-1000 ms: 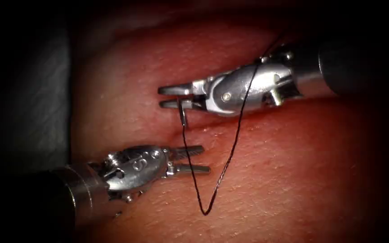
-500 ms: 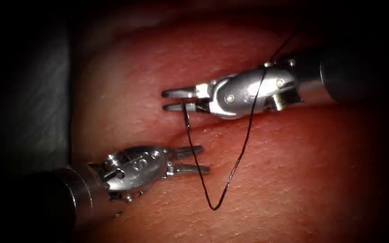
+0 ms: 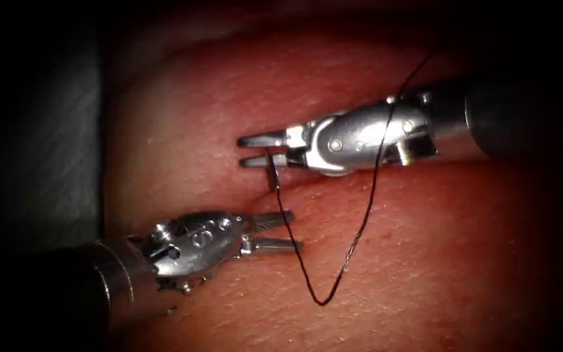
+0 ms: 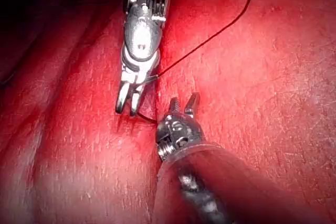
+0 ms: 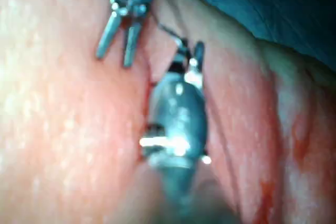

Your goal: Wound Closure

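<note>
My right tool (image 3: 250, 150) reaches in from the right over the tissue (image 3: 184, 117), shut on the needle (image 3: 272, 175). A short stretch of the needle's thread end hangs below the jaws, just above the tissue; I cannot tell if its tip is in the tissue. Black thread (image 3: 324, 301) drops from the needle, loops low and climbs over the right tool's wrist. My left tool (image 3: 280, 231) lies below it, jaws open, holding nothing; the thread crosses in front of them. The left wrist view has the left tool (image 4: 184, 103) open beside the right tool (image 4: 128, 100).
A grey-blue cloth (image 3: 47, 150) borders the tissue on the left, seen also as the teal cloth (image 5: 273, 3). A crease (image 3: 307, 186) in the tissue runs between the two tools. Streaks of red fluid (image 5: 265, 192) lie on the tissue.
My right tool has shifted slightly right and down with the needle, and the thread loop has swung to the right. The left tool has stayed still.
</note>
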`<state>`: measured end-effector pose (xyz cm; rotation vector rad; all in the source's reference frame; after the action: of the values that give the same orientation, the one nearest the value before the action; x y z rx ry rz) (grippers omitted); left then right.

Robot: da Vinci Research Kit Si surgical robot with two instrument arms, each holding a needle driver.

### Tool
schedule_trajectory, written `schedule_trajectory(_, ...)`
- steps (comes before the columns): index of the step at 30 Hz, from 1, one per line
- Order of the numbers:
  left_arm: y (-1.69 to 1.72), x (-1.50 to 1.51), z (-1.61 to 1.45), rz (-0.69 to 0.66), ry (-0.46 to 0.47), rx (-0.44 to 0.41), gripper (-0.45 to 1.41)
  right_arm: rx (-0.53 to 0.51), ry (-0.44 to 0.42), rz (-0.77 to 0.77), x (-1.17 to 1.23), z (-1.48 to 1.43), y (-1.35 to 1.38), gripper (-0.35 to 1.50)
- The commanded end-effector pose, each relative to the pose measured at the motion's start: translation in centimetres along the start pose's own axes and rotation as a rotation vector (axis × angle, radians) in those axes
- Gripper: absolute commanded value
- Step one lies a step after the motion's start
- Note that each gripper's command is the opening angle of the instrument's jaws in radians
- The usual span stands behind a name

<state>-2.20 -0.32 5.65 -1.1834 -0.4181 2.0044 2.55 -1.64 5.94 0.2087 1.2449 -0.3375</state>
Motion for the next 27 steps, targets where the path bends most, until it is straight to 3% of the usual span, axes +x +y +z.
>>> schedule_trajectory(1,0.01,-0.04,0.08,-0.001,0.0,-0.002,0.06,0.021,0.003,0.009,-0.04,0.13,-0.12,-0.35)
schedule_trajectory(14,0.0,-0.05,0.06,0.001,-0.001,-0.005,0.04,0.044,-0.029,0.051,-0.21,0.12,-0.24,-0.35)
schedule_trajectory(18,0.0,-0.04,0.06,0.0,-0.001,-0.006,0.04,-0.024,-0.02,0.069,-0.13,0.08,-0.07,-0.35)
schedule_trajectory(27,0.0,0.08,0.04,-0.018,0.006,0.016,-0.01,-0.167,-0.002,-0.044,0.29,0.07,0.31,-0.35)
